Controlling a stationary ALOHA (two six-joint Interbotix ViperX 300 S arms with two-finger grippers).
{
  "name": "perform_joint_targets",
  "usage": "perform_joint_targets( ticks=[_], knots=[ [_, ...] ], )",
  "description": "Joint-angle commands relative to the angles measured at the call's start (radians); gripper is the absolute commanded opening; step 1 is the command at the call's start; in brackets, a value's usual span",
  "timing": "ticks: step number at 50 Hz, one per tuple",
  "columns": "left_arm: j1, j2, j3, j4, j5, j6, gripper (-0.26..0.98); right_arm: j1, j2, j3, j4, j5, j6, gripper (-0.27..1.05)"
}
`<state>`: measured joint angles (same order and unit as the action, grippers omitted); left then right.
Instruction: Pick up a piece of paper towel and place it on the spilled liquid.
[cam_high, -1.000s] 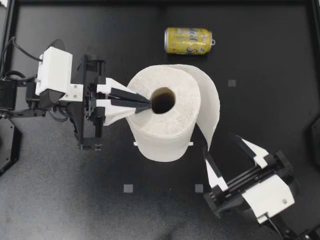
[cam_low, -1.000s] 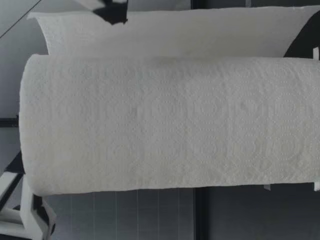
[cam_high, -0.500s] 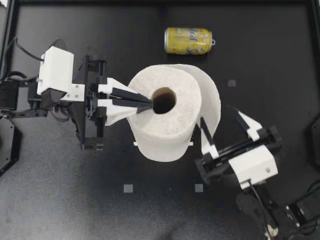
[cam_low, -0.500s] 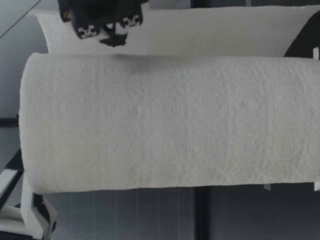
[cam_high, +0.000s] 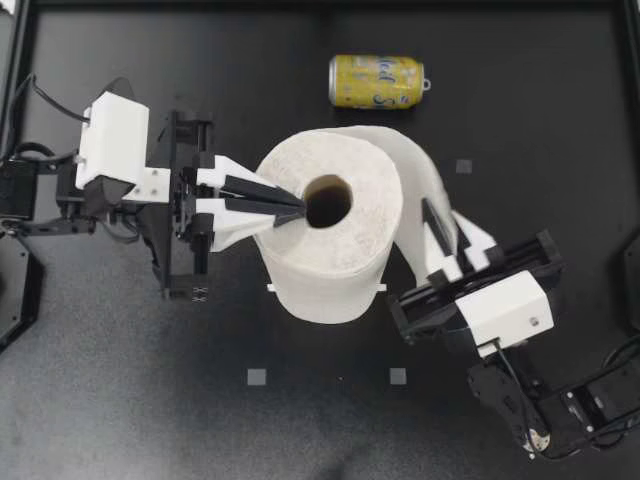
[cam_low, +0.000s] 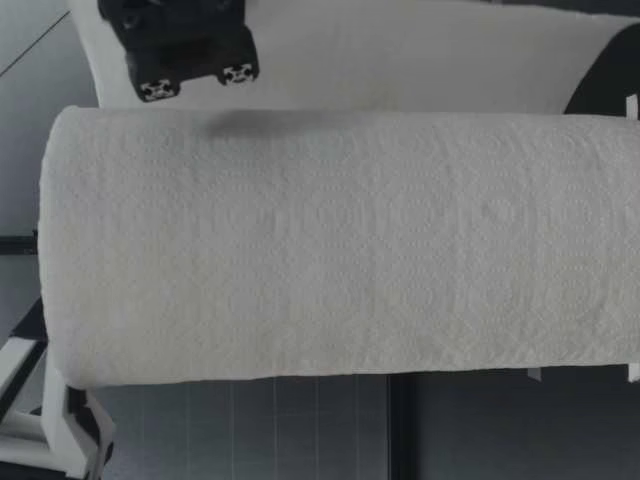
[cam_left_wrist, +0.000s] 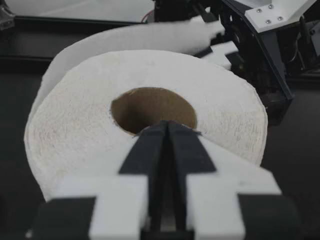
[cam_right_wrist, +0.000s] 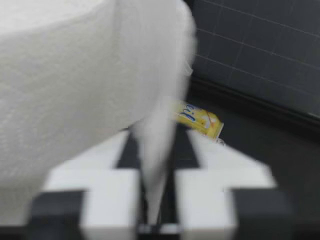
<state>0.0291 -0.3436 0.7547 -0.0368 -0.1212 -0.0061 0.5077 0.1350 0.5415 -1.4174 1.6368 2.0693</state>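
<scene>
Sheet (cam_high: 415, 170) clamped in right gripper (cam_high: 445, 225), untorn; left gripper (cam_high: 298, 205), fingers together, steadies roll (cam_high: 320, 265); placement remains, spill unseen.

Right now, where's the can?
In the top view the can lies on its side near the table's far edge, just beyond the roll, not touching it.

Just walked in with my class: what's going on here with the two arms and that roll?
My left gripper is shut, with its tips at the rim of the cardboard core on top of the upright paper towel roll. My right gripper is shut on the loose sheet that curls off the roll, which is not yet torn off. A yellow can lies on its side on the table. No spilled liquid shows.
</scene>
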Motion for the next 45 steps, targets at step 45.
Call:
perform_joint_targets(
  ticks=[45],
  knots=[
    [0.021,0.066,0.026,-0.032,0.118,-0.005,0.15,0.023,-0.080,0.236,0.281,0.032,0.124,-0.18]
  ],
)
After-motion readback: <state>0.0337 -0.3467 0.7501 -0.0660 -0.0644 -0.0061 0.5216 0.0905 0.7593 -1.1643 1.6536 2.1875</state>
